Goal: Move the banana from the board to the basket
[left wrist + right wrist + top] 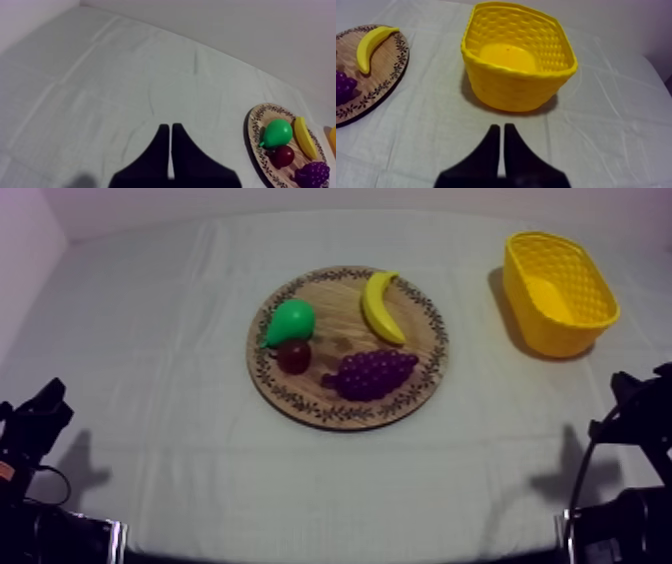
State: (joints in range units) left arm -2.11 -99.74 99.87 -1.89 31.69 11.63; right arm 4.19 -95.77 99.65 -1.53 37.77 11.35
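You have the wooden board [340, 298] mid-table with the yellow basket [545, 328] at its 2 o'clock; the banana [380, 308] lies at the board's 1 o'clock, long axis roughly 12 to 6. Your right gripper [501, 129], fingers pressed together on nothing, is nearer, the banana at its 10 o'clock. The left gripper [169, 128] is likewise pressed together, and no writing is readable

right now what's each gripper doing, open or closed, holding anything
Left gripper: closed, holding nothing.
Right gripper: closed, holding nothing, facing the basket.
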